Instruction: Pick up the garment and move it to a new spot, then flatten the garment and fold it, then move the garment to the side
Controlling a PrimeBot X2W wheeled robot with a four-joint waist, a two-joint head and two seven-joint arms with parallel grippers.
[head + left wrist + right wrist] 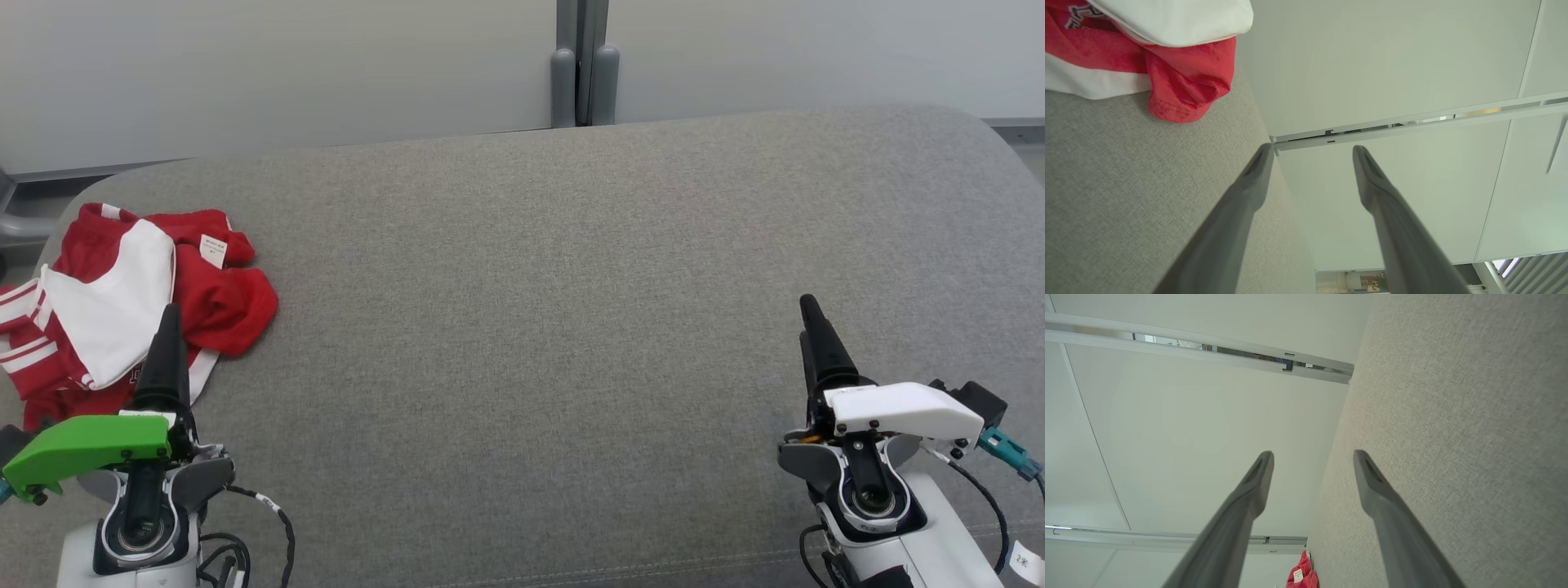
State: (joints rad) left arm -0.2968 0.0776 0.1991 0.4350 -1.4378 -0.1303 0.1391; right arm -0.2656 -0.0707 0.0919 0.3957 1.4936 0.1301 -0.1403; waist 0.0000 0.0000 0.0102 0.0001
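Observation:
A crumpled red and white garment [139, 302] lies at the far left of the grey cushioned surface [531, 327]. My left gripper [169, 314] hovers over the garment's near edge, fingers stacked edge-on in the head view. Seen from the left wrist, the left gripper [1312, 153] stands open and empty, with the garment [1180, 77] at the upper left. My right gripper [810, 306] is far to the right over bare fabric. In the right wrist view the right gripper [1312, 455] is open with nothing between its fingers, and the garment [1301, 575] shows small at the bottom.
A pale partition wall [286, 73] with a grey post [584, 73] stands behind the surface. The surface's rounded back edge [571, 135] runs across the head view. Cables [269, 506] hang near the left wrist.

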